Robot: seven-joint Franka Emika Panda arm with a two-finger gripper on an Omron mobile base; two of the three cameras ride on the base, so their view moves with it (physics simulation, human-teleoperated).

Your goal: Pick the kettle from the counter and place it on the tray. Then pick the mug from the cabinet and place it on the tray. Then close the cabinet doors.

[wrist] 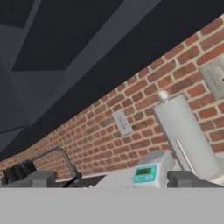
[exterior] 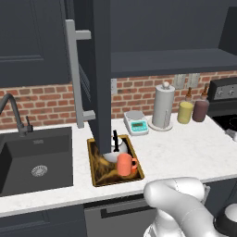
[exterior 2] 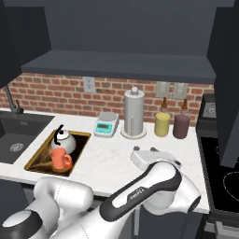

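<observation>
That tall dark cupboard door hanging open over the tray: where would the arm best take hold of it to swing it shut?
Probably by the long grey bar handle on the open cabinet door. The bar runs upright and stands off the panel on short posts, so the open gripper could straddle it, fingers level, coming from the sink side. The flat panel itself offers only its free edge to pinch.
</observation>
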